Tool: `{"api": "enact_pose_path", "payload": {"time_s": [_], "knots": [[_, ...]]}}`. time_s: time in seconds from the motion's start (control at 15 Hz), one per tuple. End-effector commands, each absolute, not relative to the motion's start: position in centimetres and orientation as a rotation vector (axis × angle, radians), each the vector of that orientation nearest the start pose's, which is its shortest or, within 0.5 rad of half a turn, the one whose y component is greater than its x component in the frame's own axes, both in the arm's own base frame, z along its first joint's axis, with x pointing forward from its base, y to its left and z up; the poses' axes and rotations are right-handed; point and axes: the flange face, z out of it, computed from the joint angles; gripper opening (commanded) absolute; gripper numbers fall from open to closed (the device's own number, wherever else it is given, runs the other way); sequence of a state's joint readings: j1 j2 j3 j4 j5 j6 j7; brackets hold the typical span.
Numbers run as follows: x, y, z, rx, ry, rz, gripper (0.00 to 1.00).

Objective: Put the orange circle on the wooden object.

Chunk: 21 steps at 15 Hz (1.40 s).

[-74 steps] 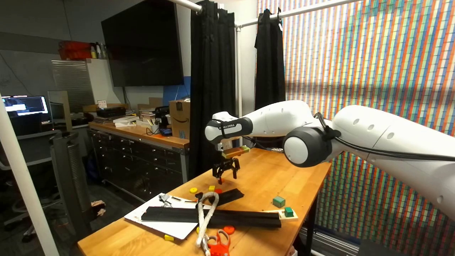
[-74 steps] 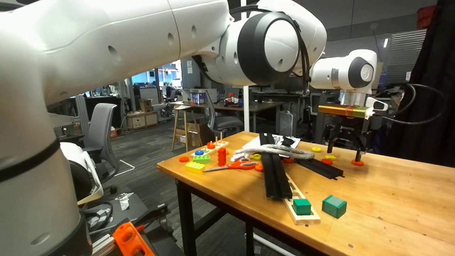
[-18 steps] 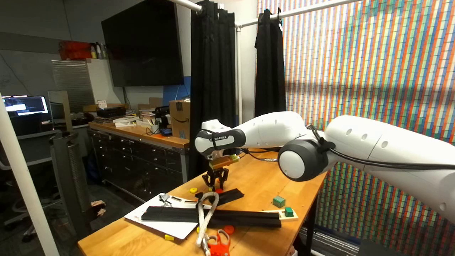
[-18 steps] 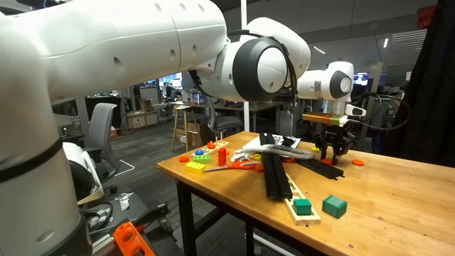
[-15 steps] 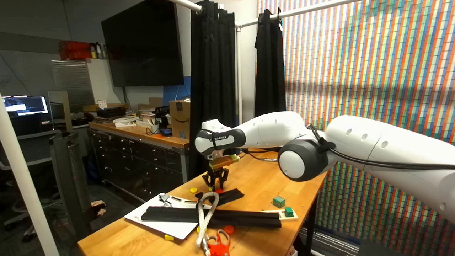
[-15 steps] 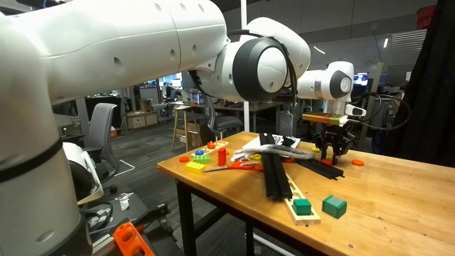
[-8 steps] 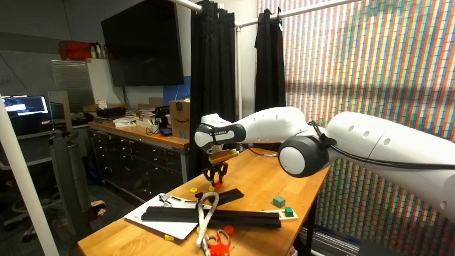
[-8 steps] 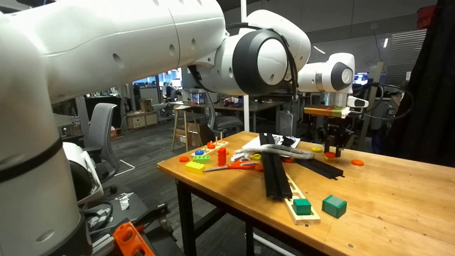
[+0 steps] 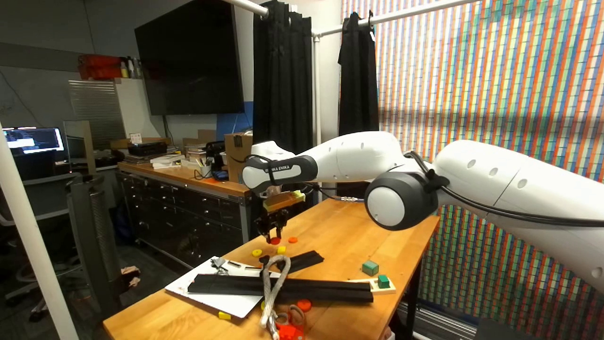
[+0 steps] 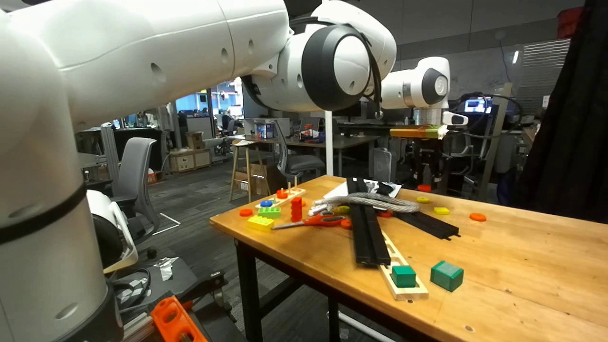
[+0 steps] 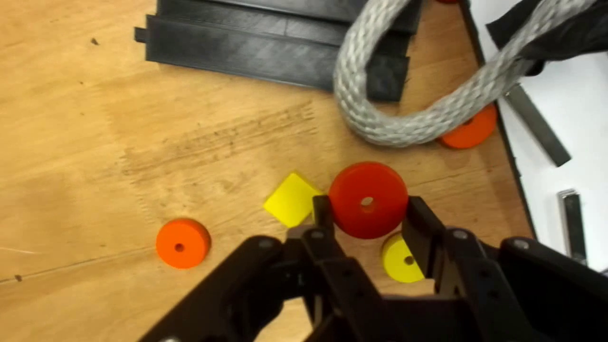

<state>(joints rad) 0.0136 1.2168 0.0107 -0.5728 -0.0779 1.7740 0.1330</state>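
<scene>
The claw (image 11: 368,210) grips a red disc (image 11: 368,186), clear of rope (image 11: 396,131).

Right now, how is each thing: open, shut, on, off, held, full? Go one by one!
Jaws: closed on the orange-red circle
Orange-red circle: held above the table
Pegged board: partly filled, pegs showing
Scissors: lying down; can't tell if open
Rope: bent in a loop
Wall screen: dark
Desk monitor: lit

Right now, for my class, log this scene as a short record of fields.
Gripper: closed on the red-orange disc
Red-orange disc: held above the tabletop
Yellow square piece: on the tabletop
Smaller green block: on slotted strip
Larger green block: beside that strip
Wooden pegged board: bears blue ring, orange ring
Rope: looped across a black track
</scene>
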Motion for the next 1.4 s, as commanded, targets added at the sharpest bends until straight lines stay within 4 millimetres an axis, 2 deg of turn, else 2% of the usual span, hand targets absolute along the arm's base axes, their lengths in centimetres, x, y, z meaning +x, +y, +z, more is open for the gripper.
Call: {"api": "enact_pose_path", "payload": {"time_s": [0.0,0.4,0.73,1.0,1.33], "knots": [[79.7,4.9,26.0,-3.225,-0.004,0.048,0.18],[78.3,12.9,25.9,-3.289,-0.173,-0.021,0.18],[75.4,18.5,25.7,-3.279,-0.305,-0.052,0.18],[72.4,21.8,25.9,-3.251,-0.359,-0.056,0.18],[68.3,24.7,26.8,-3.212,-0.384,-0.079,0.18]]}}
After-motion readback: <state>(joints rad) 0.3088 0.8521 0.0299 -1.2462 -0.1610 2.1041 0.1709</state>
